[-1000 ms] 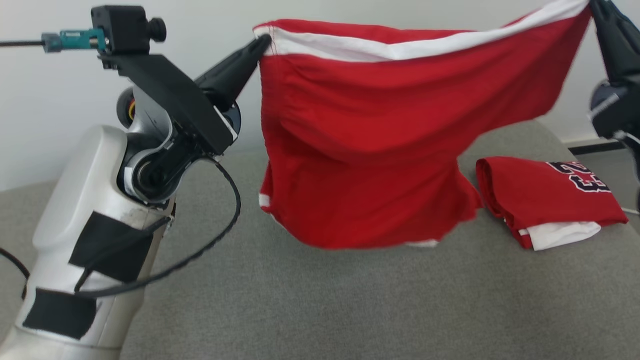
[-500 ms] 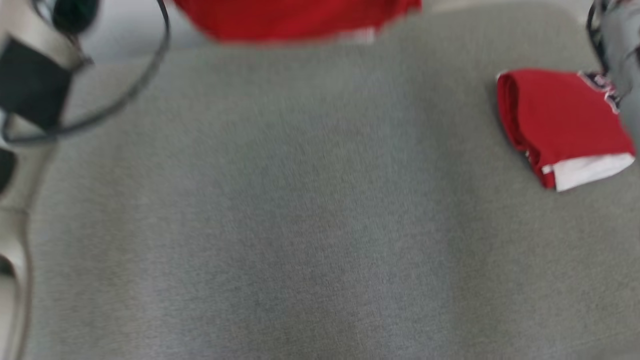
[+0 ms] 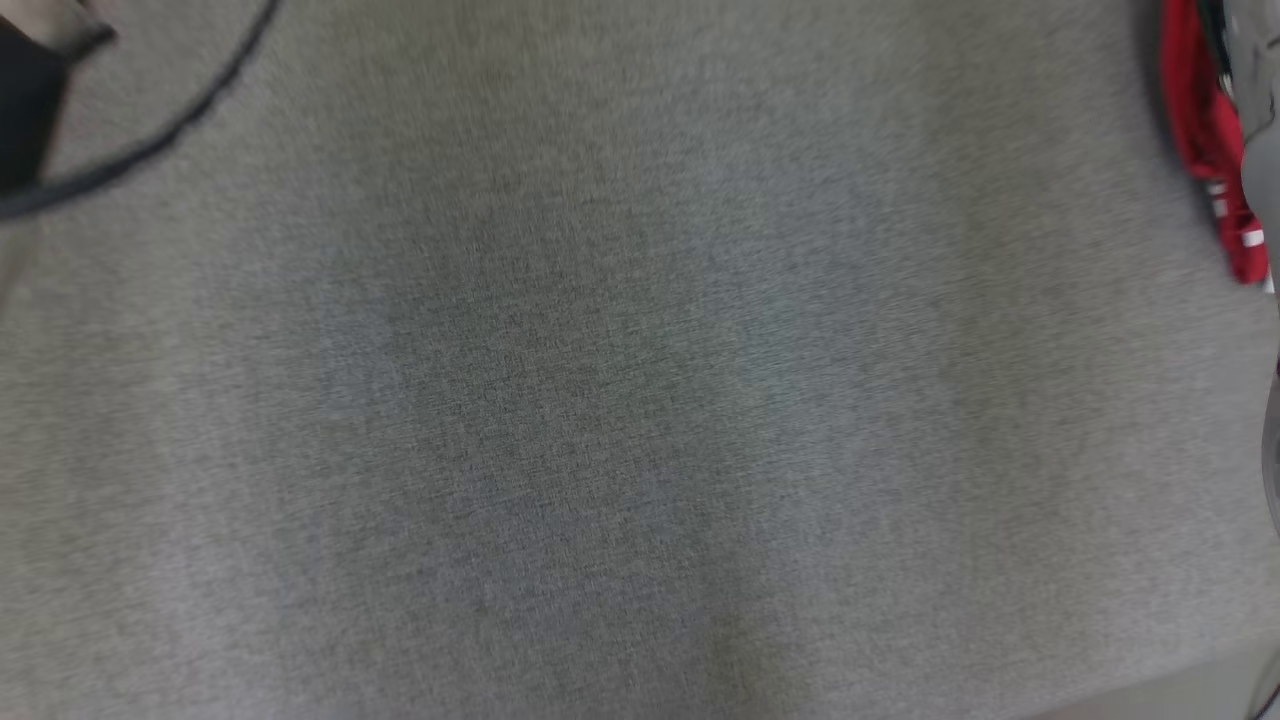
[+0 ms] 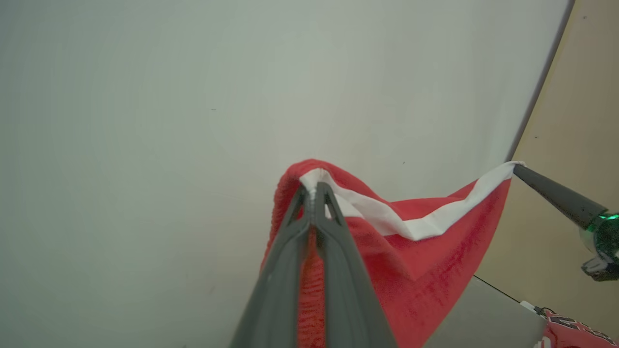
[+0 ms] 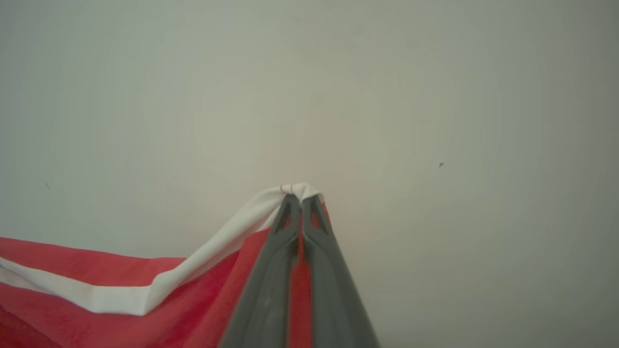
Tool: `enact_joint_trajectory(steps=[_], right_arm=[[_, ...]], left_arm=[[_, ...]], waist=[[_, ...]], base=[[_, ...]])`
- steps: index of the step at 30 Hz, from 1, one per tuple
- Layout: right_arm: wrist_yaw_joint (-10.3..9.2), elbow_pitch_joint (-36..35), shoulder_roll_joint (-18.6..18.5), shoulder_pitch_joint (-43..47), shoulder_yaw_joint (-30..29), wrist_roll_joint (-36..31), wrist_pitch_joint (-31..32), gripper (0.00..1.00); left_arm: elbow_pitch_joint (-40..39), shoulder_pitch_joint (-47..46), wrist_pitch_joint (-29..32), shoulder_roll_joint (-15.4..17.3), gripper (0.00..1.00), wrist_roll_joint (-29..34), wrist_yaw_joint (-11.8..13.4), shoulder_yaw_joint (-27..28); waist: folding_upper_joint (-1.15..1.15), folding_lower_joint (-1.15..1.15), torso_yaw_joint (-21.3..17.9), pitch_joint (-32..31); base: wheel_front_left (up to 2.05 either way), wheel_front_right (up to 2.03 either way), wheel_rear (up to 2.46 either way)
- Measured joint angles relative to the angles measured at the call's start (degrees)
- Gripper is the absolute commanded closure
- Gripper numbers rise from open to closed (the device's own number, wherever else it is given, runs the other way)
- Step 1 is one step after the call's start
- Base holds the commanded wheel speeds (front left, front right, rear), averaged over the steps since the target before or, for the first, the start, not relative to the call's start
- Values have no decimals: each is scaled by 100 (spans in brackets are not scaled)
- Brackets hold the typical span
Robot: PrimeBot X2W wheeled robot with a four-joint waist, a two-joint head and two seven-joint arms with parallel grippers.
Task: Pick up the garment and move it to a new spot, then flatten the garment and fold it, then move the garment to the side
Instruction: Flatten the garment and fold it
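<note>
Left wrist view: left hand (image 4: 314, 194) clamped tight on one white-banded corner of the red garment (image 4: 435, 261); right hand (image 5: 300, 199) pinches the other corner. Garment hangs spread between them, off the worktop (image 3: 600, 400). Judged light and limp; corner holds suit.

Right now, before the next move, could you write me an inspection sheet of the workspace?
Surface: grey fabric surface, blurred in the head view.
Job's things: red garment with white band, held in the air, stretched between both arms.
Clutter: second red garment at the surface's right edge, partly hidden.
End effectors: left end effector shut on one band corner; right end effector shut on the other.
Cables: dark cable curving at the head view's upper left.
Surroundings: pale wall behind, tan panel beside it.
</note>
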Motion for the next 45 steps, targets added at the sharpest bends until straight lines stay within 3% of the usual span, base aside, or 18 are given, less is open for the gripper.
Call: enact_joint_trajectory(steps=[7, 12, 17, 24, 31, 36, 45], right_arm=[[-1, -926, -530, 1185, 181, 42, 1, 100], [0, -1640, -1056, 2413, 332, 294, -1, 100], [0, -2011, -1315, 3628, 630, 512, 0, 100], [0, -1970, -1617, 4810, 1154, 1053, 37, 100], [0, -2009, -1923, 5506, 1630, 1416, 133, 100], [0, -2240, -2250, 6099, 1889, 1641, 163, 100], [0, -3165, -2862, 7143, 1745, 1828, 558, 100]], left_arm=[[-1268, 954, -4, 478, 100, -1001, 0, -749], [-2334, 1883, 25, 1005, 100, -1707, -1, -1169], [-3174, 3002, 60, 1606, 100, -2192, 7, -1381], [-4197, 4388, 43, 2090, 100, -2498, 480, -1642], [-4682, 5331, 18, 2191, 100, -2437, 890, -1836], [-4948, 6189, 0, 2030, 100, -2505, 1088, -1766], [-5536, 7257, -5, 1891, 100, -2582, 1400, -1578]], waist=[[0, 0, 86, 395], [-1, -3, 129, 182], [-1, -3, 171, -279], [-3, -4, 202, -1092], [-3, -4, 238, -1735], [-4, -4, 275, -2240], [-4, -4, 361, -2989]], base=[[0, 0, 0], [0, 0, 0], [0, 0, 0], [0, 0, 0], [0, 0, 0], [0, 0, 0], [0, 0, 0]])
